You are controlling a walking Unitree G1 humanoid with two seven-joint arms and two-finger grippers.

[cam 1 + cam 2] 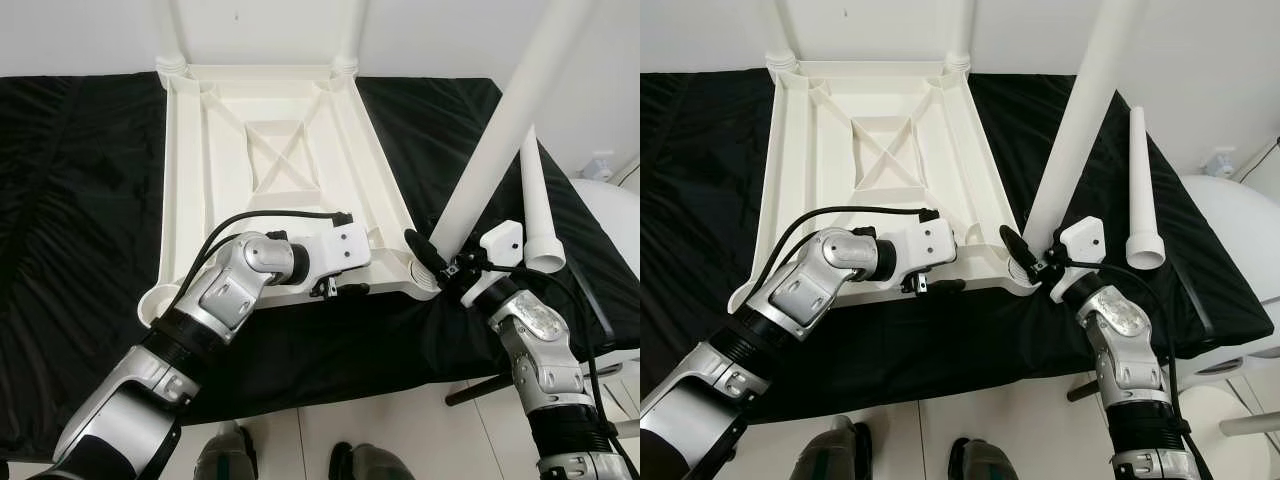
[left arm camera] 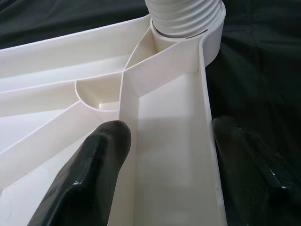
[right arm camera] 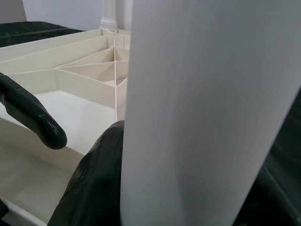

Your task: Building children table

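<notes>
While the left gripper (image 1: pixel 340 289) straddles the tabletop (image 1: pixel 270 150) near rim unclenched, right gripper (image 1: pixel 445 262) clasps the upright leg (image 1: pixel 495 140) at its near-right corner socket.

Your right gripper (image 3: pixel 141 155) holds the white leg (image 3: pixel 211 108), which stands upright and close against the camera, one black finger (image 3: pixel 94 183) pressed to its side. Beyond lies the upturned tabletop (image 3: pixel 80 75) with its ribs, another black finger (image 3: pixel 33 117) over its rim, and a fitted leg (image 3: pixel 109 14) at the far corner.
</notes>
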